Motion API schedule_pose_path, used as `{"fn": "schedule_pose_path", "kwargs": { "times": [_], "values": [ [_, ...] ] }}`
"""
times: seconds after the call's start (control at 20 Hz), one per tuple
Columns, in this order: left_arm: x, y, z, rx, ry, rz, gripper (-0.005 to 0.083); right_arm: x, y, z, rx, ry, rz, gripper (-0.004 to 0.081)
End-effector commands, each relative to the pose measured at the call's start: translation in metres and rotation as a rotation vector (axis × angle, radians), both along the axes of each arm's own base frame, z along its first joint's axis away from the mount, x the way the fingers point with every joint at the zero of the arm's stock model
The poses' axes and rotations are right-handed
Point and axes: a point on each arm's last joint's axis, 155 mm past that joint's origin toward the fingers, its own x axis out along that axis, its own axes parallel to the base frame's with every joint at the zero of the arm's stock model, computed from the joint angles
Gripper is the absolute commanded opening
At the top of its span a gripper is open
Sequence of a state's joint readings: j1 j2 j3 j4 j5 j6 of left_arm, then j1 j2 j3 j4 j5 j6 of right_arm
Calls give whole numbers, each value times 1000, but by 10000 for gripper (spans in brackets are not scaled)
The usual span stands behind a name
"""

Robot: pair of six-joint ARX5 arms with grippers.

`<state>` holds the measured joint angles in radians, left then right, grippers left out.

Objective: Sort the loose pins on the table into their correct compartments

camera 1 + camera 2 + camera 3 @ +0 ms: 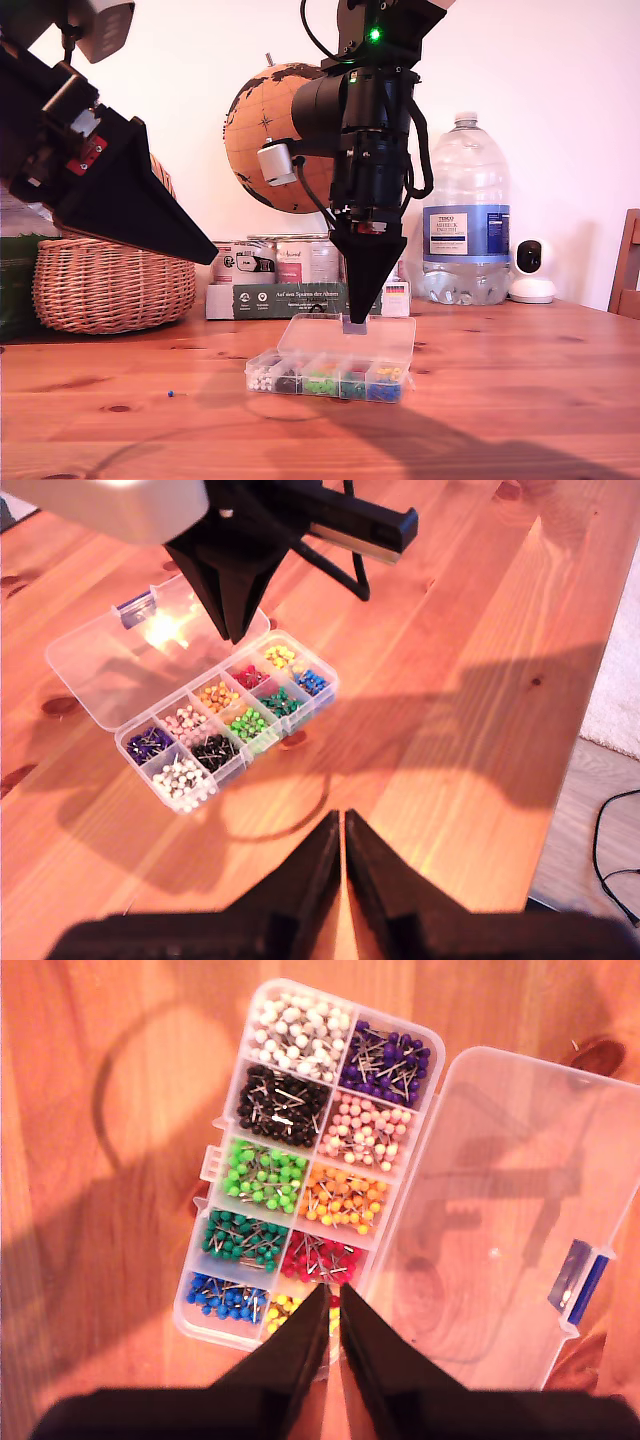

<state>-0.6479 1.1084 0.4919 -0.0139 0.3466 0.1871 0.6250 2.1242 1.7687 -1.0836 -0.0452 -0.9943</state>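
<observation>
A clear plastic box [330,378] with its lid [345,340] open lies mid-table; its compartments [310,1160] hold pins sorted by colour. My second gripper [356,318] hangs point-down just above the box, shut, over the yellow and red compartments [335,1295]; I see no pin between its fingertips. From the first wrist view it shows over the lid [235,635]. My first gripper [210,258] is raised at the exterior view's left, shut [343,820], well away from the box [230,725]. One loose blue pin [171,393] lies on the wooden table [500,400].
At the back stand a wicker basket [110,285], a globe [270,135], cans and a carton [290,275], a water bottle [465,215] and a white camera [532,270]. A chair [630,260] shows at the exterior view's right. The table's edge [560,770] drops to the floor.
</observation>
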Motion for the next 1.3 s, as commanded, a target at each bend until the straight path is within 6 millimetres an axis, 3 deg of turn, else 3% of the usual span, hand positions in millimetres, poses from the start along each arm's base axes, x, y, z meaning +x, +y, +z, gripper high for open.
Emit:
{"fn": "schedule_pose_path", "kwargs": {
  "times": [0.0, 1.25],
  "values": [
    [1, -2, 2, -5, -7, -8, -23, 0, 2, -3, 4, 10, -3, -13],
    [2, -2, 2, -2, -11, -1, -23, -5, -1, -26, -17, 69, -7, -13]
  ]
}}
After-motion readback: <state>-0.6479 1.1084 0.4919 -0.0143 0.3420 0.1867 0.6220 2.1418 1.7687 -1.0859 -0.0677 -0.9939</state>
